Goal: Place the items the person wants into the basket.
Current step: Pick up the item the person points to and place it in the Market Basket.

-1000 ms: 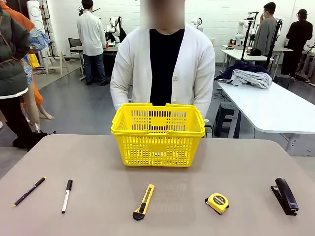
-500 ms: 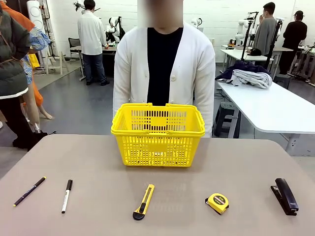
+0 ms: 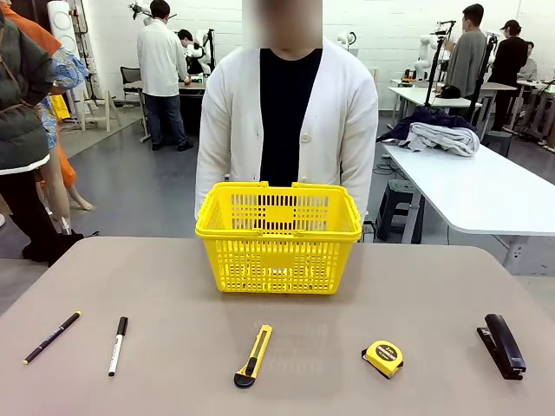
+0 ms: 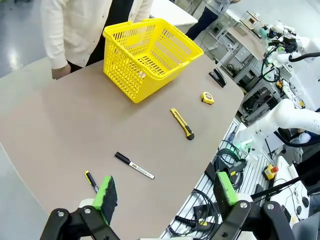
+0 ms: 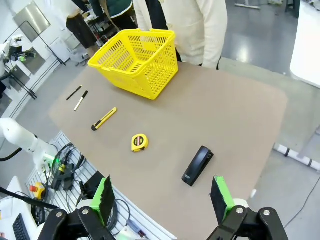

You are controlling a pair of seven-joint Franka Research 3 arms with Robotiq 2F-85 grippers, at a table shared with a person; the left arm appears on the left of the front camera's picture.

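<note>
Front view: basket point(image 3: 277, 260) at the far middle of the worktop point(image 3: 173, 286), just in front of the person point(image 3: 286, 121) standing with arms down. Along the near edge, left to right and apart from one another: pen point(image 3: 52, 337), marker point(image 3: 117, 345), knife point(image 3: 253, 355), tape measure point(image 3: 382, 358), stapler point(image 3: 502, 346). None of them in the basket yet.

Left wrist view: left claw point(image 4: 165, 192) spread wide, gripping nothing, high above the worktop's near left corner. Pen nearest below, marker just beyond it, knife farther off, stapler farthest, past the tape measure. Pen judged light, thin and stiff, lying flat and apt to roll. Best pinched across the barrel near mid-length, pads brought low to the surface.

Right wrist view: right claw point(image 5: 162, 196) spread wide as well, empty, high over the worktop's right edge. Stapler closest beneath, tape measure next, knife beyond, pen and marker side by side near the far corner. Stapler probably the heaviest of the three: rigid, smooth-sided, hinged. Better taken across its narrow flanks about mid-length than by an end. Knife likely light and stiff. Hold across the middle of the body, clear of either tip.
</note>
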